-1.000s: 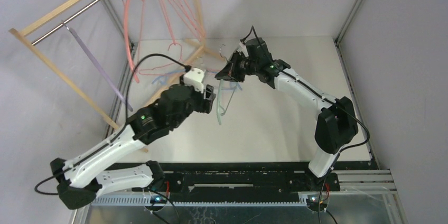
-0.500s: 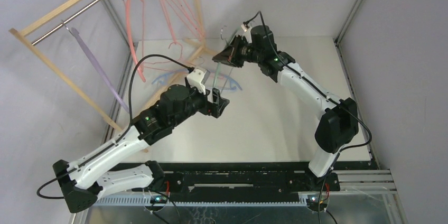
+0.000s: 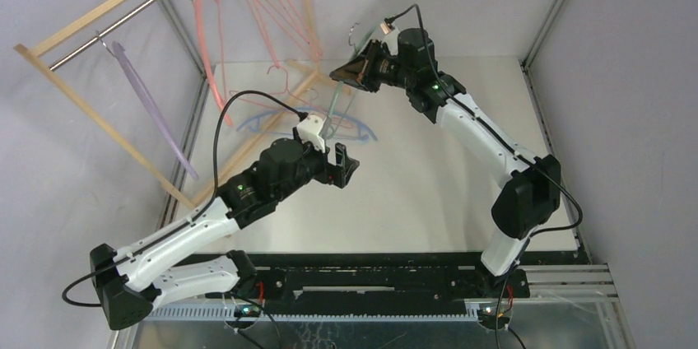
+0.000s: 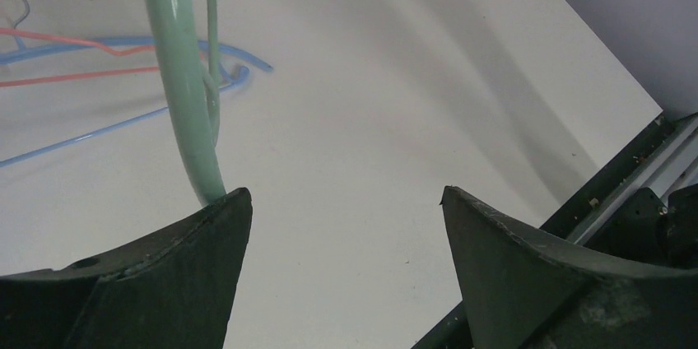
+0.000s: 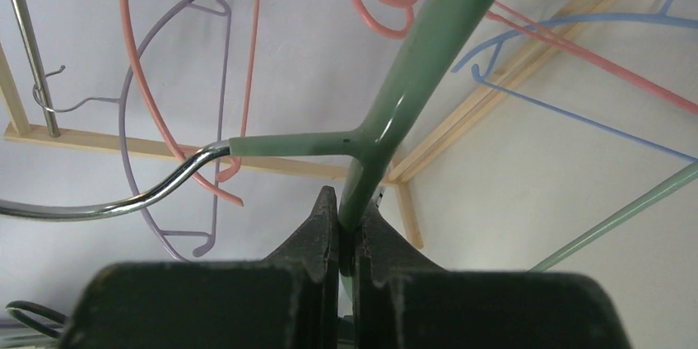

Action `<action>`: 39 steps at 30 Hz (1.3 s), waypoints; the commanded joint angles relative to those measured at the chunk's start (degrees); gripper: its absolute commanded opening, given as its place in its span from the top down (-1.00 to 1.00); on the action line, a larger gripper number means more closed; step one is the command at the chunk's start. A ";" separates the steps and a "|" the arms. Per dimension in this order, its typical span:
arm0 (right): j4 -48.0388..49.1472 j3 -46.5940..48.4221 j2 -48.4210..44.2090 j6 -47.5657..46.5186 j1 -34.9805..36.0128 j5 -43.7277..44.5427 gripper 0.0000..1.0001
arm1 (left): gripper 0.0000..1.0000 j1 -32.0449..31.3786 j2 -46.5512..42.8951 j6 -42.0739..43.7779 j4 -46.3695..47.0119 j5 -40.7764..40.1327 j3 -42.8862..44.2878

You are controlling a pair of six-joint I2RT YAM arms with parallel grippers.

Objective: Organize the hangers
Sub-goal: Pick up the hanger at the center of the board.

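**Ana:** Where is the green hanger (image 3: 332,110) right now?

**Ben:** Up in the air over the far left part of the table (image 3: 428,168). The right jaws are clamped tight on its green bar, right beside the spot where the stem of the metal hook (image 5: 173,178) branches off. The rest of it slants down toward the left arm.

**Ana:** And the left jaws?

**Ben:** Spread wide, with nothing between them. In the left wrist view the hanger's curved end comes down just beside one finger (image 4: 165,258). I cannot tell whether it touches.

**Ana:** What about the other hangers?

**Ben:** A blue hanger (image 3: 363,130) lies flat on the table under the green one, near the foot of the wooden rack (image 3: 99,121). A thin pink wire hanger hangs above the blue one, from another pink hanger. A lilac hanger (image 3: 152,110) hangs from the metal rod (image 3: 123,20) toward its left end. Farther along the rod hang a thick pink hanger (image 3: 202,40) and a few more thin pink wire hangers (image 3: 265,16).
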 commanded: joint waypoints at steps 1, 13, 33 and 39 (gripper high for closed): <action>0.66 -1.86 -7.40 0.59 -0.71 -2.40 1.00 | -0.80 0.83 -1.49 1.77 4.42 -5.68 0.71; -4.19 -6.29 -11.13 -2.47 -0.80 -5.15 1.00 | -0.80 4.20 0.09 5.05 6.06 -2.67 4.05; -6.81 -7.36 -9.73 -9.10 -5.15 -0.37 1.00 | -0.78 4.11 -4.00 2.55 4.30 5.39 3.88; -6.68 -4.43 -8.55 -8.50 -3.81 -1.90 1.00 | -0.78 4.11 -1.22 1.14 6.96 8.23 2.79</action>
